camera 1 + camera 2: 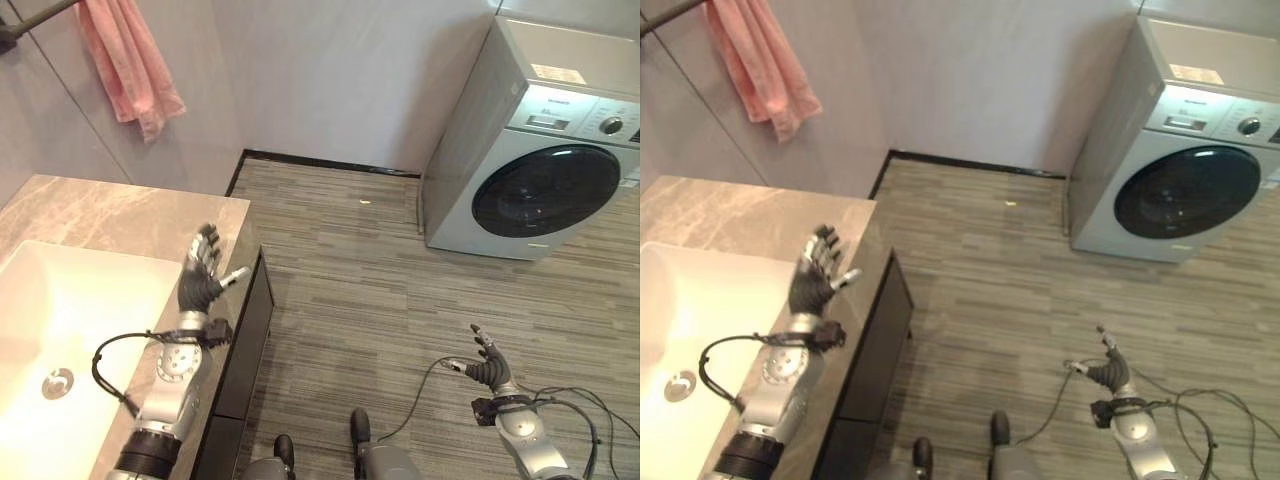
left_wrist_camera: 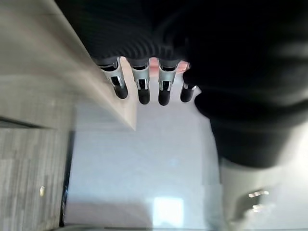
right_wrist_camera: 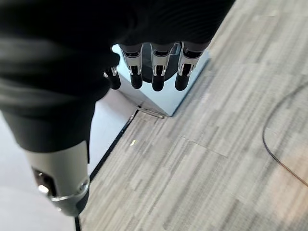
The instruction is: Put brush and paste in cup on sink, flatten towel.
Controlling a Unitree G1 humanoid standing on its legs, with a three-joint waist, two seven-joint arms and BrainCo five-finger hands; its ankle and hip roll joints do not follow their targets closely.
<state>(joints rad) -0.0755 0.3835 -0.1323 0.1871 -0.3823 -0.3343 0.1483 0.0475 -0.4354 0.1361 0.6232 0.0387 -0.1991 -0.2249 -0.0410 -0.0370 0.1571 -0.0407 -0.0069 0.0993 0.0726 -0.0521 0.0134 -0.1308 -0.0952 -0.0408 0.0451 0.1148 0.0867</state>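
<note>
Left hand (image 1: 200,275) held above the counter (image 1: 110,215) edge, fingers spread straight, holding nothing. A white sink (image 1: 60,330) lies just beside its fingers; a pink towel (image 1: 125,60) hangs bunched on the wall well beyond the fingertips. Right hand (image 1: 487,368) open and empty over the floor (image 1: 380,270), a washer (image 1: 545,150) far past its fingertips

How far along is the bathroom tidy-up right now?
Nothing looks done. The pink towel hangs bunched from the wall bar. The left hand hovers open over the marble counter beside the sink; the right hand is open over the floor. Neither holds anything, so every step remains.
</note>
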